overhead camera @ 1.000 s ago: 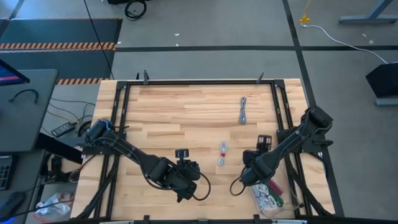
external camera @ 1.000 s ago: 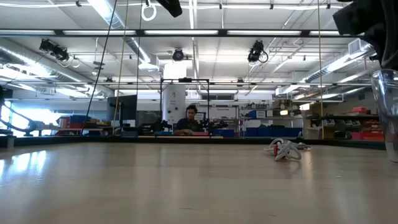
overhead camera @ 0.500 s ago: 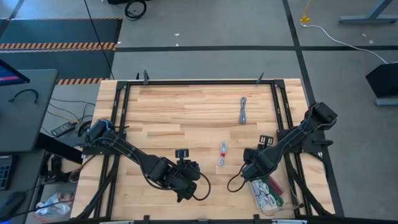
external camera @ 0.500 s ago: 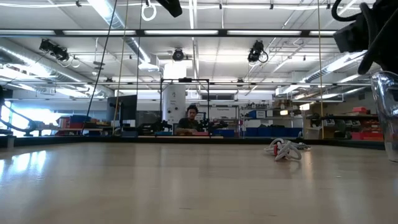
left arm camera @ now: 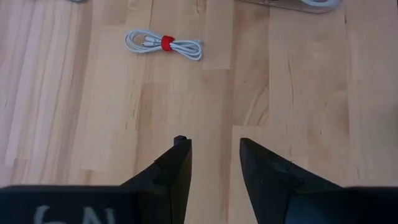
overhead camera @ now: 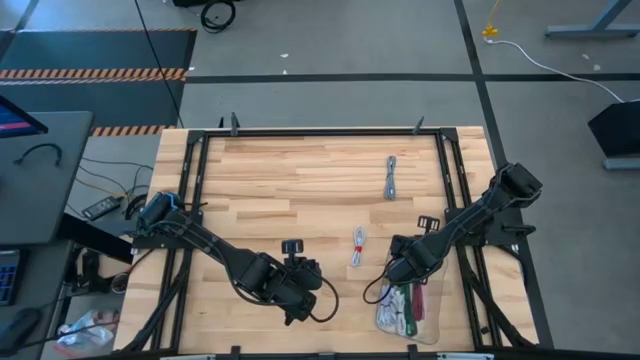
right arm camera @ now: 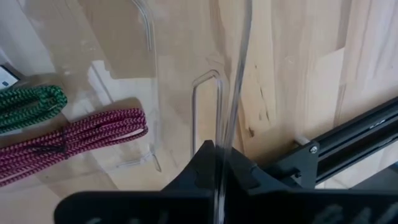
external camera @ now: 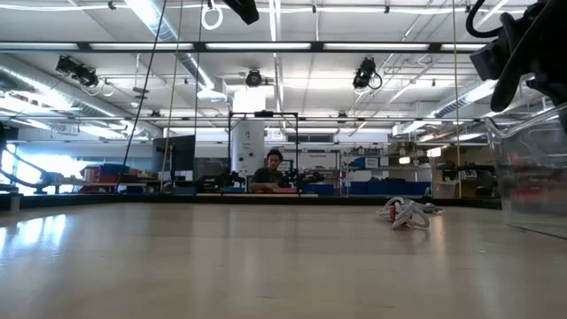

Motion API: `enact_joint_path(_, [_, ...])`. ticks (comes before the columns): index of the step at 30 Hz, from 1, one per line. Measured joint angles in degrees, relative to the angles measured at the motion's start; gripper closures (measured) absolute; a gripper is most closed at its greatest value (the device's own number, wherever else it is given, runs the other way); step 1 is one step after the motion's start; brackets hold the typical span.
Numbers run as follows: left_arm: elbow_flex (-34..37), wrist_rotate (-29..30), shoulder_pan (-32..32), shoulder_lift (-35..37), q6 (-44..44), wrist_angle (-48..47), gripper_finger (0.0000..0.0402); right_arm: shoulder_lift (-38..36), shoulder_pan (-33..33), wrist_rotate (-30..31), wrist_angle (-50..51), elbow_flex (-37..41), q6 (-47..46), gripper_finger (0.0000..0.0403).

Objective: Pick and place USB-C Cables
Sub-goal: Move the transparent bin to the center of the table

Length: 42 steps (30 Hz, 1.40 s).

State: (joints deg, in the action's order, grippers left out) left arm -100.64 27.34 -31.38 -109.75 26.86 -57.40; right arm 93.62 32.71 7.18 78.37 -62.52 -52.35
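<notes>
A white USB-C cable with a red tie lies flat on the wood at mid-table. A grey one lies farther back. A green cable and a purple one lie inside the clear plastic tray at the near right. My right gripper is shut on the tray's wall. My left gripper hangs open above bare wood, short of the red-tied cable. In the low view that cable shows beside the tray. My right gripper pinches the tray's thin clear side wall at its upper rim, with one finger inside the tray and one outside. The fingers come steeply from above. The tray's bottom stays on the table.
A black metal frame runs around the wooden table top, and its rail passes close beside the tray. Bare wood lies between the two grippers and across the table's far left. Beyond the table is a workshop with a person seated far off.
My right gripper has sunk a little, rolled slightly and shut on the tray's wall. The tray has slid and turned toward the table's left, and shows wider in the low view than before.
</notes>
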Motion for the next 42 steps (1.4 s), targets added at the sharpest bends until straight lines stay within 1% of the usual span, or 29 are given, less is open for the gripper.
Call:
enact_joint_path(3, [0.0, -0.25, -0.02, 0.0, 1.12, -0.62, 0.026, 0.0, -0.13, 0.08, -0.33, 0.0, -0.06, 0.0397])
enact_joint_path(8, [0.0, -0.26, -0.29, 0.0, 4.63, -5.09, 0.026, 0.0, -0.13, 1.2, -0.52, 0.0, -0.79, 0.0398])
enact_joint_path(13, [0.0, -0.25, -0.54, 0.0, 10.13, -10.8, 0.026, -0.04, -0.11, 6.0, -2.02, -0.64, -2.24, 0.0398])
enact_joint_path(17, [0.0, -0.27, -0.76, 0.0, 12.86, -11.6, 0.026, -0.04, -0.16, 11.3, -3.22, -2.17, -3.02, 0.0398])
enact_joint_path(20, [0.0, -0.27, -0.86, 0.0, 13.24, -11.47, 0.0263, -0.04, -0.68, 14.72, -3.34, -2.34, -6.15, 0.0398])
enact_joint_path(28, [0.0, -0.56, -1.39, 0.0, 14.24, -11.47, 0.0267, -0.09, -1.4, 17.76, -3.47, -2.34, -18.29, 0.0398])
enact_joint_path(31, [0.0, -0.58, -1.66, 0.0, 14.35, -11.47, 0.0267, -0.13, -1.4, 20.98, -6.84, -2.34, -22.15, 0.0398])
enact_joint_path(34, [0.0, -0.58, -1.9, 0.0, 14.4, -11.5, 0.0267, -0.2, -1.4, 23.28, -12.98, -2.43, -22.87, 0.0398])
enact_joint_path(38, [0.0, -0.58, -2.28, 0.0, 14.76, -12.97, 0.0267, -0.15, -1.47, 24.33, -20.81, -2.38, -21.78, 0.0399])
enact_joint_path(42, [0.0, -0.66, -3.15, 0.0, 18.07, -19.33, 0.0267, -0.11, -2.09, 23.6, -25.73, -2.38, -19.14, 0.04])
